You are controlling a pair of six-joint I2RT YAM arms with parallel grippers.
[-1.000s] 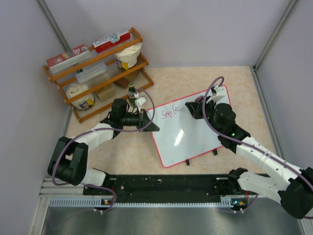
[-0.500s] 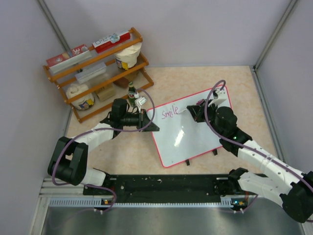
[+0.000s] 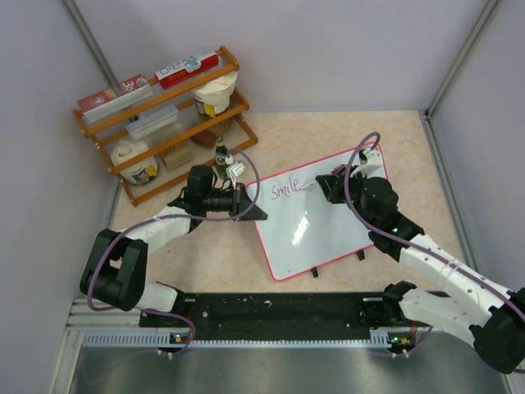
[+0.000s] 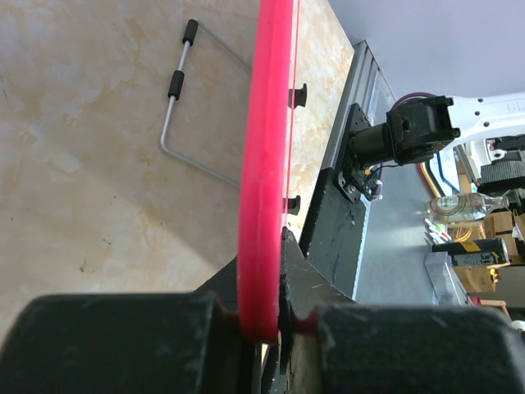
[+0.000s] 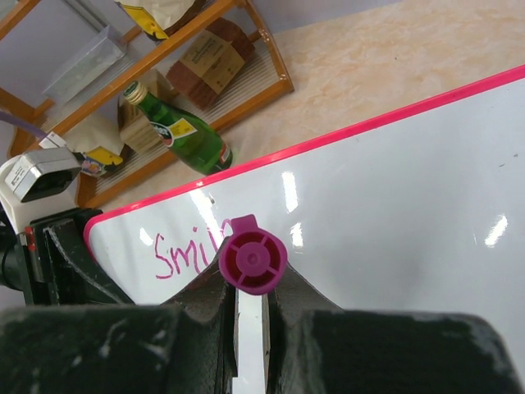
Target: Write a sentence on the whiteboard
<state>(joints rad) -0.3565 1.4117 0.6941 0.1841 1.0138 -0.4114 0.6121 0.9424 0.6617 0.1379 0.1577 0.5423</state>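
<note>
The whiteboard [image 3: 328, 234], white with a pink-red frame, lies tilted on the table's middle. Pink handwriting of the sentence [image 3: 285, 190] reads "Smile" near its upper left; in the right wrist view the sentence [image 5: 184, 250] is partly hidden behind the marker. My left gripper [image 3: 246, 203] is shut on the board's left edge, and the left wrist view shows the red frame [image 4: 267, 164] edge-on, pinched in the left gripper [image 4: 267, 324]. My right gripper [image 3: 328, 185] is shut on a magenta marker [image 5: 253, 261], held over the board [image 5: 394, 189] just right of the word.
A wooden rack [image 3: 160, 115] with boxes and tubs stands at the back left, a green bottle [image 3: 220, 156] in front of it. The board's wire leg [image 4: 176, 90] rests on the tabletop. A black rail [image 3: 271, 312] runs along the near edge. Walls close in on three sides.
My right gripper with the marker has barely moved and is still just right of the word. The left arm and the board have stayed put.
</note>
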